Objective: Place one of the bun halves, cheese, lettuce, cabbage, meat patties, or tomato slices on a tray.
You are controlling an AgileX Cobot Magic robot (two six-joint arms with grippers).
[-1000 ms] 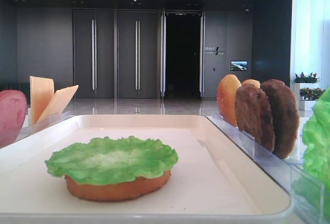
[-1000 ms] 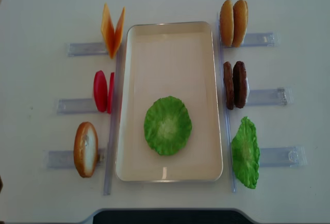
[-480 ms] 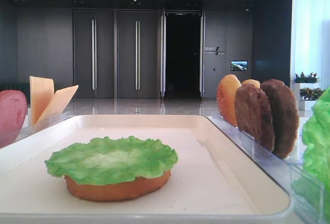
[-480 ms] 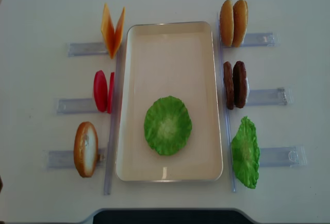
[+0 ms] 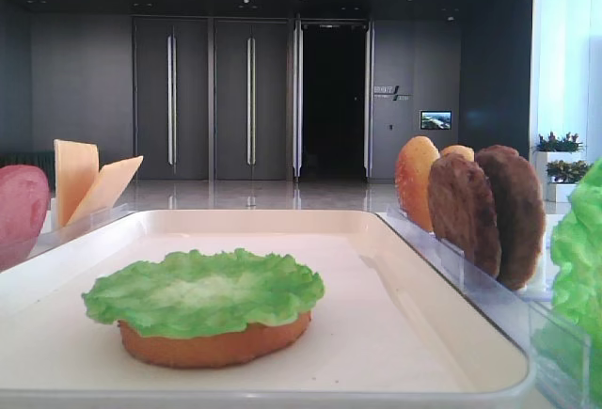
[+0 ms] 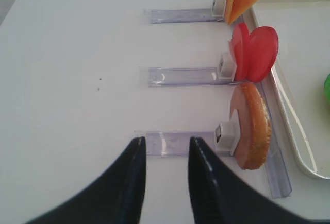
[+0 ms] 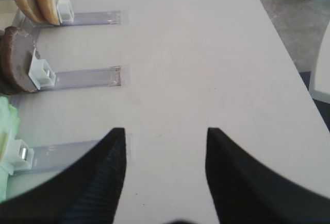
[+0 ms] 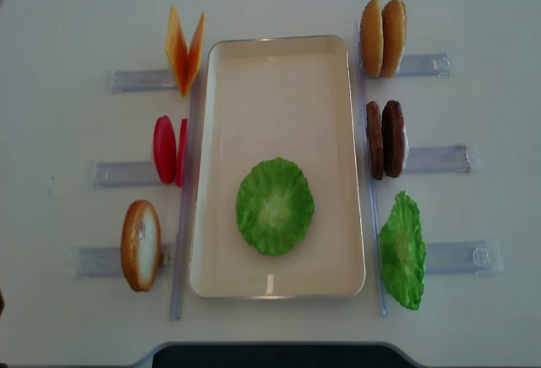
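In the low front view, the lettuce [image 5: 203,291] is seen lying on a bun half [image 5: 214,344] on the tray [image 5: 442,334]. In the right wrist view, the right gripper [image 7: 162,154] is held wide and empty, with meat patties [image 7: 18,59] ahead to its left. In the left wrist view, the left gripper [image 6: 165,165] is narrowed, nothing gripped, with tomato slices [image 6: 253,53] ahead to its right.

We see no change: the lettuce [image 8: 275,206] lies on the tray [image 8: 279,51] as before.

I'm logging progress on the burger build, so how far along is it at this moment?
Done: a bun half lies on the tray with lettuce on top. In hand: nothing; the left gripper is partly open and empty, the right gripper open and empty, both over bare table. Left: cheese, tomato slices and meat patties stand in their holders.
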